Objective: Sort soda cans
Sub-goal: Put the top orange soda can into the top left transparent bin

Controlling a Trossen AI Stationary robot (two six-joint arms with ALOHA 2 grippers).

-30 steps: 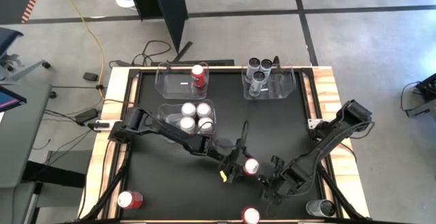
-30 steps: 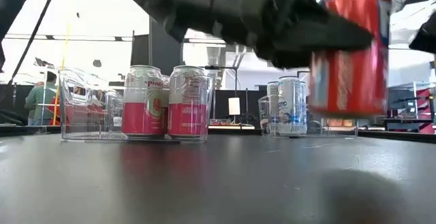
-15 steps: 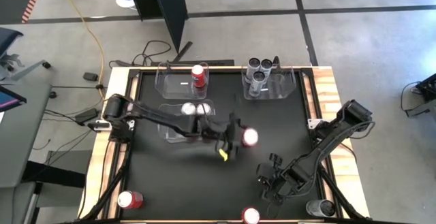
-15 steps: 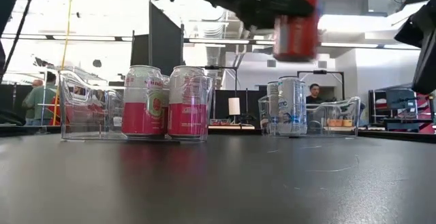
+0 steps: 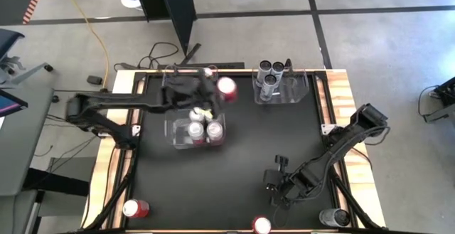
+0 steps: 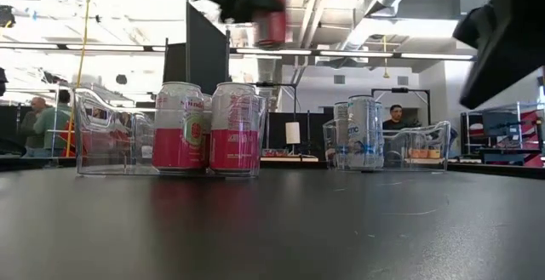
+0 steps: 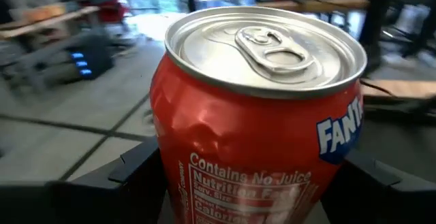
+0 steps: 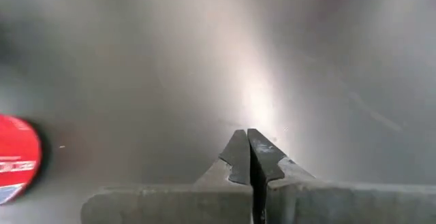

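My left gripper (image 5: 217, 90) holds a red soda can (image 5: 227, 87) high above the table's far side, by the far left clear bin (image 5: 174, 84). The can fills the left wrist view (image 7: 259, 115), its silver top up. Several pink-and-white cans (image 5: 197, 129) stand in a clear bin at the left middle. Grey cans (image 5: 270, 74) stand in the far right bin. Two red cans (image 5: 135, 208) (image 5: 261, 225) and a grey can (image 5: 333, 217) stand on their bases at the near edge. My right gripper (image 5: 274, 184) hovers shut and empty over the near right. My left gripper pinches the red can's side wall (image 7: 167, 173) between its two fingers (image 7: 136, 173), one on each side of the can's lower body. The fingers come about level from the table's left side. The can stands upright, lifted clear, well above the bins (image 6: 271, 12).
The low view shows the pink cans (image 6: 209, 127) in their bin and the grey cans (image 6: 362, 131) in theirs farther back. Bare black table lies in the middle and near left. People stand in the room beyond the table. A red can (image 8: 13, 159) shows in the right wrist view.
My left gripper has risen and swung from the table's near middle toward the far edge and the left, carrying the red can upright past the right side of the pink-can bin toward the far left bin. Its fingers have stayed on the can.
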